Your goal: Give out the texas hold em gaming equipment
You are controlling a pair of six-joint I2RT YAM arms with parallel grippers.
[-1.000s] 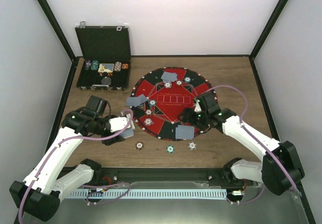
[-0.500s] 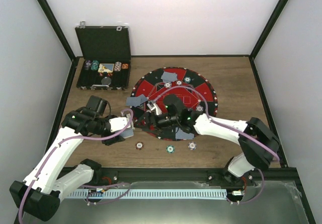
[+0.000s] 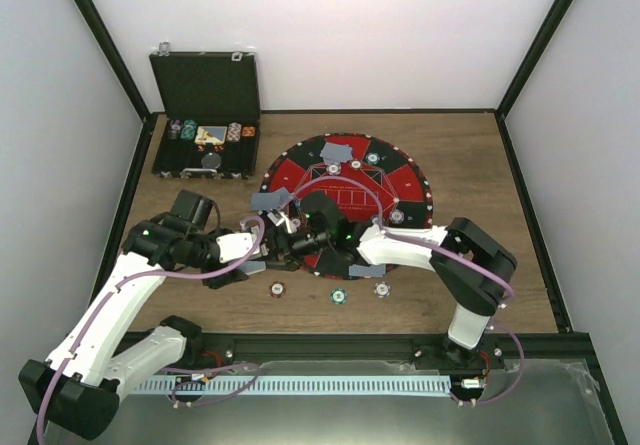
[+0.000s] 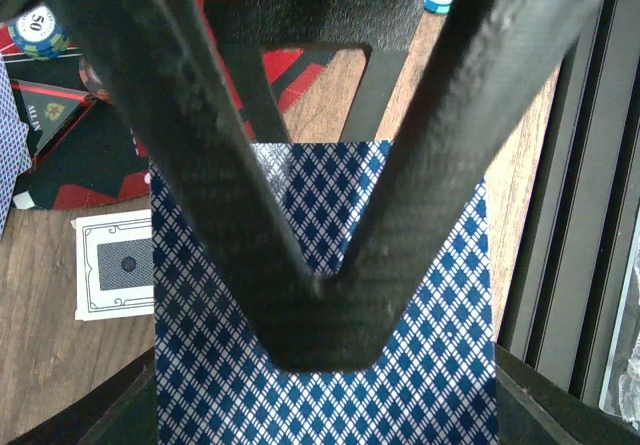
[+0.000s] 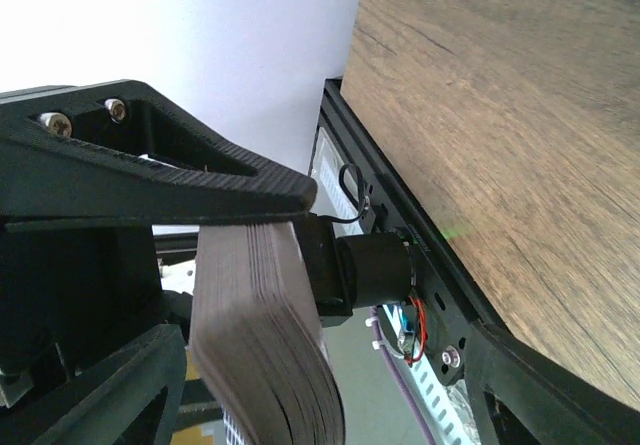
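Observation:
My left gripper (image 3: 248, 257) is shut on a deck of playing cards (image 3: 256, 264) with blue diamond backs, held above the table left of the round mat. The deck fills the left wrist view (image 4: 250, 385) between my left fingers. My right gripper (image 3: 284, 242) has reached across the mat to the deck. In the right wrist view the deck (image 5: 265, 345) stands edge-on between my wide-open right fingers (image 5: 120, 385). One right finger (image 4: 330, 265) lies across the top card. Striped chips (image 3: 278, 288) (image 3: 339, 295) (image 3: 381, 288) lie on the wood in front of the mat.
The red and black round poker mat (image 3: 405, 180) carries dealt cards (image 3: 336, 151) (image 3: 272, 200) and several chips (image 3: 372, 157). The open black case (image 3: 205, 85) stands at the back left. A single white-bordered card (image 4: 115, 265) lies on the wood below the deck.
My right arm has swung left across the mat from its right edge to the deck in my left gripper. The left arm and the deck have stayed put.

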